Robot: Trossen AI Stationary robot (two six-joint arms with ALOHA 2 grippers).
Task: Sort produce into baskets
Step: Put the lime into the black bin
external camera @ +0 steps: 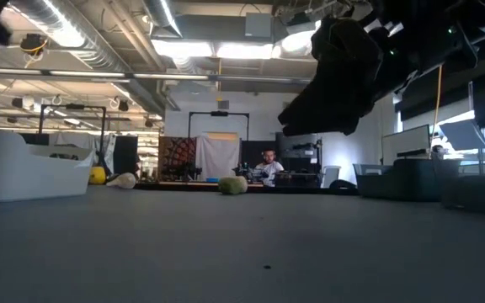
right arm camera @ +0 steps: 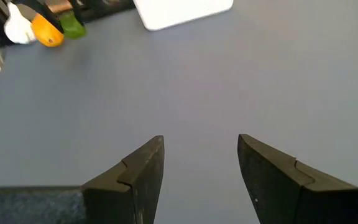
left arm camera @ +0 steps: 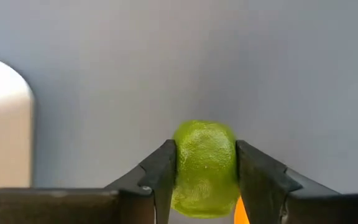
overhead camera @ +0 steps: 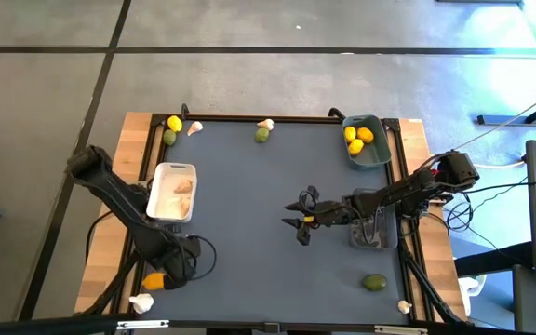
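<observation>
While left tool [left arm camera: 205, 186] low, clamped on lime [left arm camera: 205, 168], right tool [right arm camera: 201, 168] hovers mid-table, fingers apart.

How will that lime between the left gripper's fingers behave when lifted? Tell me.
The lime looks round and slightly glossy, so it may slip or roll if the left gripper loosens. The fingers meet it at mid-height on both sides, which probably steadies it. It looks small and firm, so likely light.
</observation>
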